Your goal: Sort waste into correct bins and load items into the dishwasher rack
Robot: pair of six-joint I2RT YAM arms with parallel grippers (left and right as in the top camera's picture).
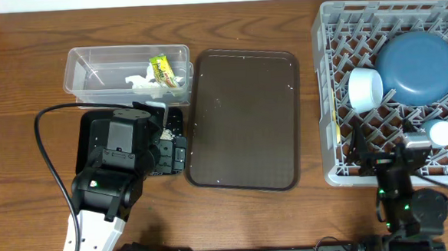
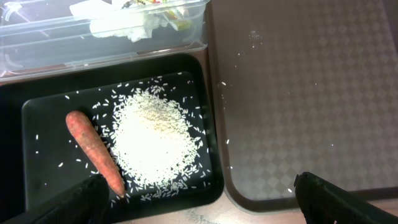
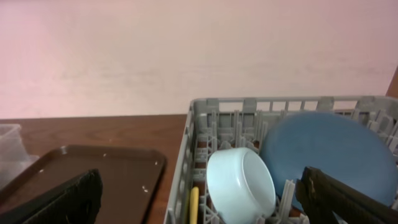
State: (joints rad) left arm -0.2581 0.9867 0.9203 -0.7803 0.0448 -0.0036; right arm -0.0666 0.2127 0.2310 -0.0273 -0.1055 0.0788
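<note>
Step in hand, as I judge it: final check. Waste and dishes look sorted.

Overhead: crumpled tissue (image 1: 141,84) and yellow-green wrapper (image 1: 162,69) lie in the clear tub (image 1: 90,71), far left on the bench (image 1: 6,75). The wrapper's long axis runs far-left to near-right. The left arm hangs over the black tray (image 1: 175,119), just near of the tub, hiding most of it. The brown tray (image 1: 243,117) sits at centre. The rack (image 1: 338,96), at right, holds the blue dish (image 1: 417,68), white bowl (image 1: 366,87) and light blue cup (image 1: 442,132). I cannot surely make out the pink cup.

Left wrist: left jaws wide apart, holding nothing. The rice heap (image 2: 152,140) sits mid black tray. The carrot stick (image 2: 94,152) lies at its left edge, long axis far-left to near-right, blunt end far-left.

Right wrist: right jaws wide apart and empty, on the near side of the rack. The bowl lies on its side, mouth toward the right, and the dish leans just right of it. The spoon (image 3: 194,205) stands beside the bowl.

Next move calls for checking stray grains on the brown tray, then drawing both arms back.
</note>
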